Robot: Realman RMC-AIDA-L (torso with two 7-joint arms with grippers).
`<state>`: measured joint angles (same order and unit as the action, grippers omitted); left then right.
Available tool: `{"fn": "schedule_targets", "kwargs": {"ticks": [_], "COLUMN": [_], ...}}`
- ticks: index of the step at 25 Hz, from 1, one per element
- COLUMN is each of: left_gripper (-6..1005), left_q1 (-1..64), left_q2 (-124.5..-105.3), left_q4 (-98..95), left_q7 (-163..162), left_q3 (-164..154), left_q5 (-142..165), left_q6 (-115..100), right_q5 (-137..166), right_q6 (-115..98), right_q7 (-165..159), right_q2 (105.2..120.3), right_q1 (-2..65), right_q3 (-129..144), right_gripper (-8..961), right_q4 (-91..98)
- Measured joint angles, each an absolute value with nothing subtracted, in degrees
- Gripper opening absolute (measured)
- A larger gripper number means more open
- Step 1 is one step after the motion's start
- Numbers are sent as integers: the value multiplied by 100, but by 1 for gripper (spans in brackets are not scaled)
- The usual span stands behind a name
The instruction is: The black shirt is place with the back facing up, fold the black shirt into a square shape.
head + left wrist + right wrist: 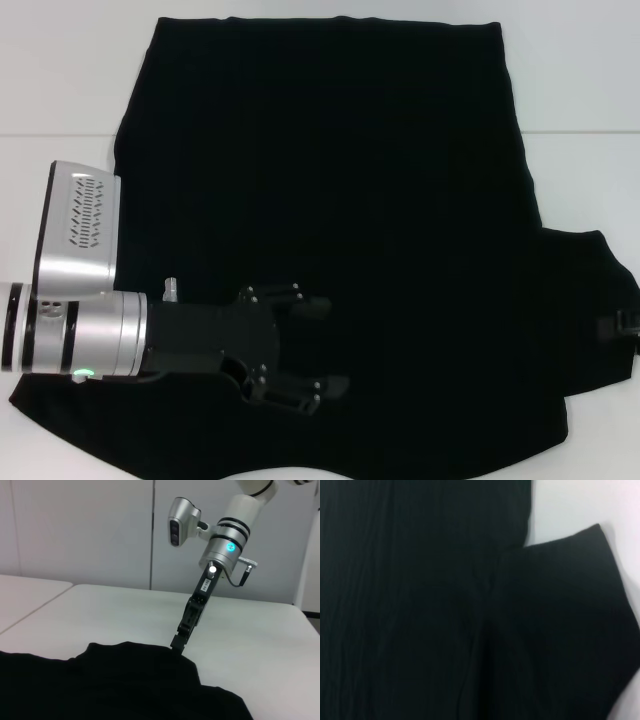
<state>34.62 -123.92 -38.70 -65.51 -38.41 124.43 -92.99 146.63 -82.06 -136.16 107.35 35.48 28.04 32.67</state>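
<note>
The black shirt (330, 240) lay flat over most of the table (580, 70), w/ one sleeve toward the right edge. The left gripper (300, 345) hung over the shirt near the front edge, fingers apart & holding nothing; the right gripper (178, 644) touched the sleeve tip, can't tell if it pinched. If it missed, the sleeve might slip & bunch up.
</note>
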Motion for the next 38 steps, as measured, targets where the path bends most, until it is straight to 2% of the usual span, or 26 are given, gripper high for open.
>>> {"fn": "schedule_targets", "kwargs": {"ticks": [5,11,14,19,30,38], "left_gripper": [918,914,913,910,904,899], "left_q1": [3463,3452,3446,3438,3454,3432], "left_q2": [-12393,-12393,-12393,-12393,-12393,-12401], "left_q4": [-3884,-3885,-3885,-3884,-3847,-3833], "left_q7": [-6565,-6567,-6573,-6576,-6805,-6890], "left_q3": [-3817,-3794,-3788,-3784,-3781,-3788], "left_q5": [12425,12420,12418,12418,12357,12167], "left_q6": [-9276,-9273,-9271,-9275,-9332,-9384], "right_q5": [14662,14645,14638,14634,14598,14509], "right_q6": [-7891,-7705,-7694,-7693,-7506,-7226], "right_q7": [-13642,-13659,-13658,-13613,-13112,-12618], "right_q2": [10856,10911,10916,10917,10891,10886], "right_q1": [3643,3637,3621,3575,3398,3323], "right_q3": [2859,2884,2873,2851,2396,2073], "right_gripper": [891,786,546,302,64,12], "right_q4": [3263,3270,3278,3287,3285,3264]}}
